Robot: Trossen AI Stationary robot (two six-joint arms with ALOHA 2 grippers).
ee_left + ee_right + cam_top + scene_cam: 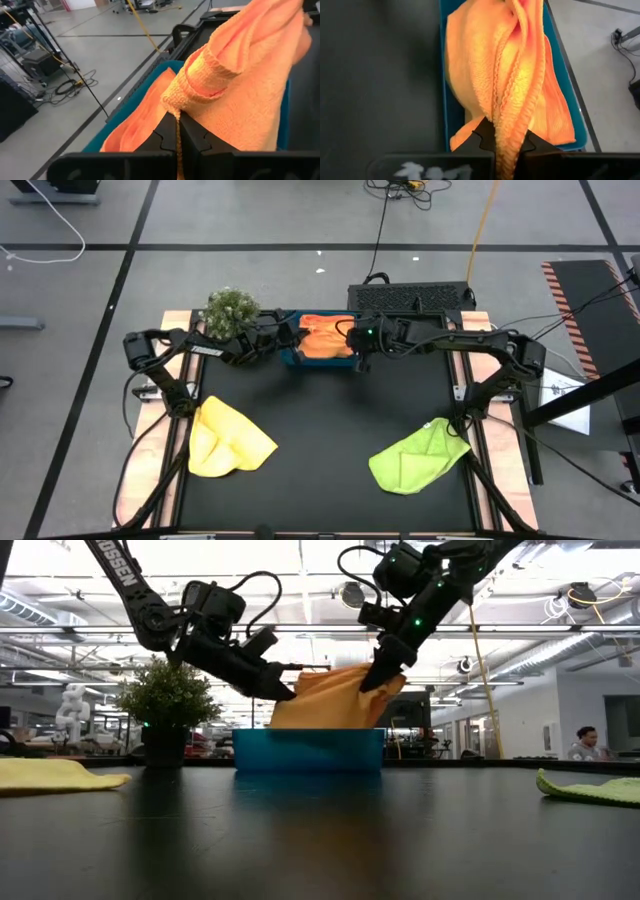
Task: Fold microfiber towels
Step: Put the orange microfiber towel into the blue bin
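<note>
Orange towel [330, 698] hung over blue tray [308, 750], pinched by left gripper [283, 691] and right gripper [372, 680]; tray interior hidden behind near wall.

Bright ceiling strip lights glaring in the low view, glossy table [320, 840] reflections, soft wrist-view foregrounds

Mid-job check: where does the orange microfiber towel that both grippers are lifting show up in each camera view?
High view: orange microfiber towel at top centre, over the blue rectangular tray.
Low view: centre, hanging above the tray, pinched by the left gripper and the right gripper.
Left wrist view: fills the right half.
Right wrist view: centre.
Shared landmark: the tray.
</note>
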